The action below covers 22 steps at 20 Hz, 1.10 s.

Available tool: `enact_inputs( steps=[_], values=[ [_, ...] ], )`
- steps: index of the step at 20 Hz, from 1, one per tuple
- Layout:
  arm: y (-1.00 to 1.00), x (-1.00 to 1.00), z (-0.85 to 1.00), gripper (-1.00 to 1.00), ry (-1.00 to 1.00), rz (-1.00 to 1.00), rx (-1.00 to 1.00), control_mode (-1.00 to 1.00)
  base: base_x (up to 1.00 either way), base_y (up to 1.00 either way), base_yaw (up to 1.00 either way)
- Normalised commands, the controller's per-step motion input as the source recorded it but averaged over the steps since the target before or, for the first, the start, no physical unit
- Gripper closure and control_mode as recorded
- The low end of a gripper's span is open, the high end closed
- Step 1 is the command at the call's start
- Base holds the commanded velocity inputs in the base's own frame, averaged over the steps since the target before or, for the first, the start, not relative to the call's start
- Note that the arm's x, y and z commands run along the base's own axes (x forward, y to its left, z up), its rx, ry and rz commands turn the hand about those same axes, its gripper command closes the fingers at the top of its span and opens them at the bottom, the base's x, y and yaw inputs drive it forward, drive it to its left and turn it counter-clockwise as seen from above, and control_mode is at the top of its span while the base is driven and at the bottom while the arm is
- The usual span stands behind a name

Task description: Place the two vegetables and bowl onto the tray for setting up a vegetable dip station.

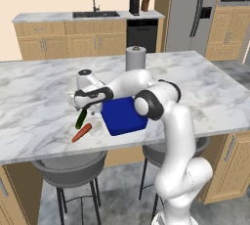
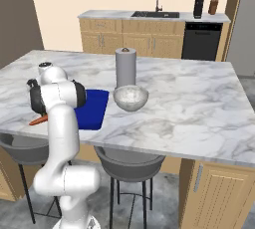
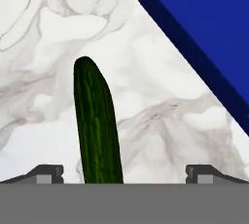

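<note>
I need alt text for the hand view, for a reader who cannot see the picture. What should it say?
A dark green cucumber lies on the white marble counter, running up from between the open jaws of the gripper, closer to one fingertip than the other. The corner of the deep blue tray sits beside it, not touching the cucumber.
</note>
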Motion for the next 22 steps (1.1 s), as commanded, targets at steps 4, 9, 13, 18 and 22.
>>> enact_inputs(
  steps=[4, 9, 13, 18, 22],
  values=[
    [0.3, 0.17, -0.11, -1.0, 0.0, 0.0, 0.0, -1.0, 0.0, 0.0, 0.0],
    [0.27, 0.2, -0.15, -1.0, 0.0, 0.0, 0.0, -1.0, 0.0, 0.0, 0.0],
    [0.1, 0.17, -0.47, -1.0, 0.0, 0.0, 0.0, -1.0, 0.0, 0.0, 0.0],
    [-0.03, 0.06, -0.34, -1.0, 0.0, 0.0, 0.0, -1.0, 0.0, 0.0, 0.0],
    [0.0, 0.06, -0.18, -1.0, 0.0, 0.0, 0.0, -1.0, 0.0, 0.0, 0.0]
  ],
)
